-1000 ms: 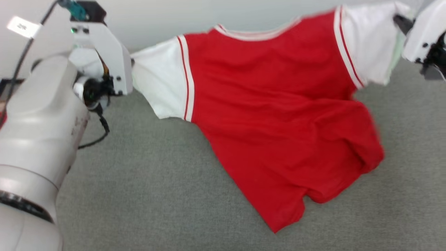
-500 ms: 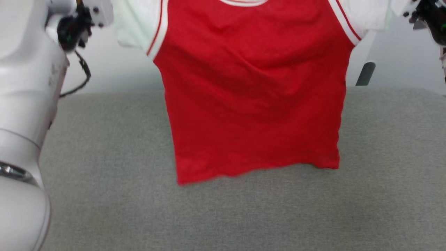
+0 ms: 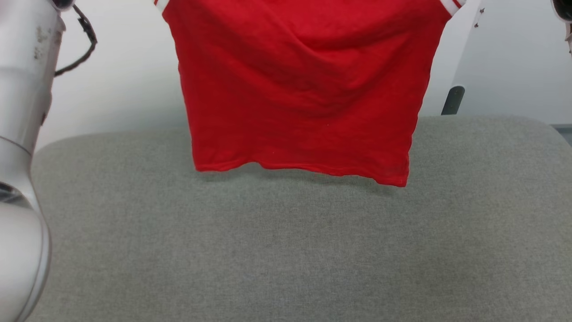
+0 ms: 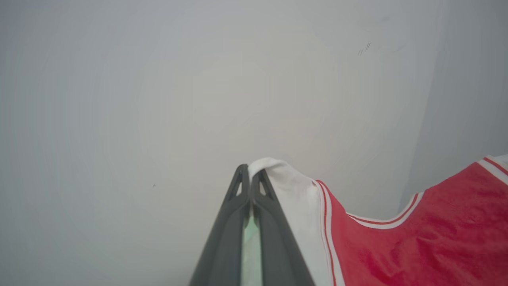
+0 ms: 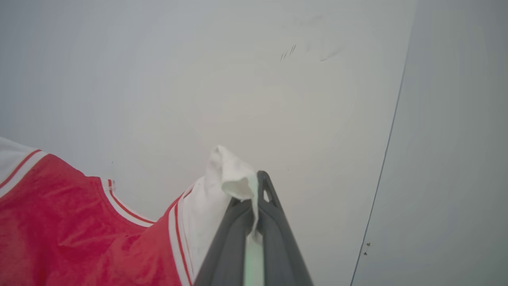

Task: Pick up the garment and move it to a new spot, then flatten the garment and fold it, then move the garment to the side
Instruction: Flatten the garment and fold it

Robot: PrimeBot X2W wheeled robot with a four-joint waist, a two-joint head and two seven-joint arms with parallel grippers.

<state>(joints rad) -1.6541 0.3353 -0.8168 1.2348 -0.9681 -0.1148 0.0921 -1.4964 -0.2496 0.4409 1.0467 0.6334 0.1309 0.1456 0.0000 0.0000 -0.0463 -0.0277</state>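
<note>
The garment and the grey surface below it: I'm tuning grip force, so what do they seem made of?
Garment: thin, matte knit, probably jersey; it drapes in soft folds. Grey surface: woven upholstery-like fabric, matte, judging by its fine flecked texture.

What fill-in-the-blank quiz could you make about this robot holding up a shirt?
1. The garment sleeve pinched in the left hand is coloured ____.
2. The right hand pinches the other ____.
3. The garment hangs over a ____ upholstered surface.
Missing words: white; sleeve; grey.
</note>
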